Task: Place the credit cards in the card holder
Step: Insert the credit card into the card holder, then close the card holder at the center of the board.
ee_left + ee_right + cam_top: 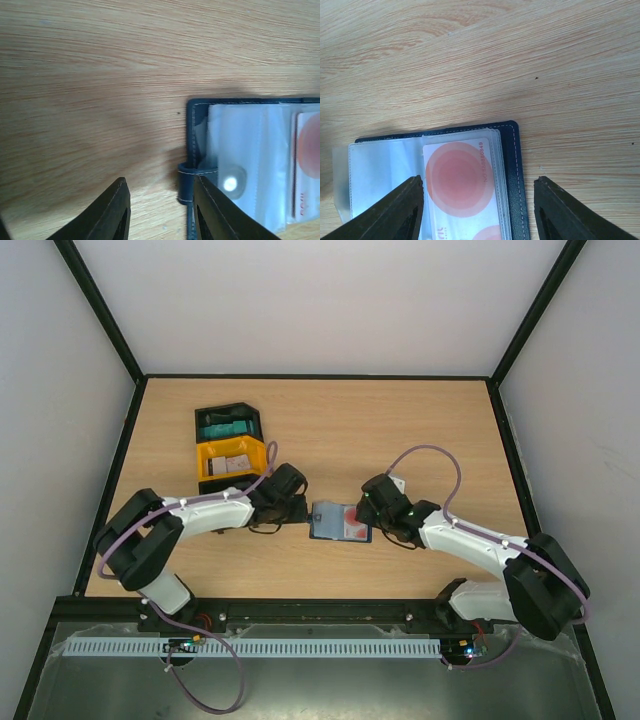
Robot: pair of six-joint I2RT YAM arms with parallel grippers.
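Observation:
The navy card holder [340,522] lies open on the table between both grippers. A red-and-white credit card [457,180] sits in a clear sleeve on its right half and also shows in the left wrist view [307,170]. My left gripper [159,182] is open and empty at the holder's left edge, its right finger over the clasp tab [186,185]. My right gripper [479,180] is open just above the holder's right half [512,165], its fingers either side of the card. More whitish cards [231,464] lie in the yellow tray.
A yellow tray [210,455] and a black tray [227,423] stand together at the back left. Black frame rails border the table at both sides and at the back.

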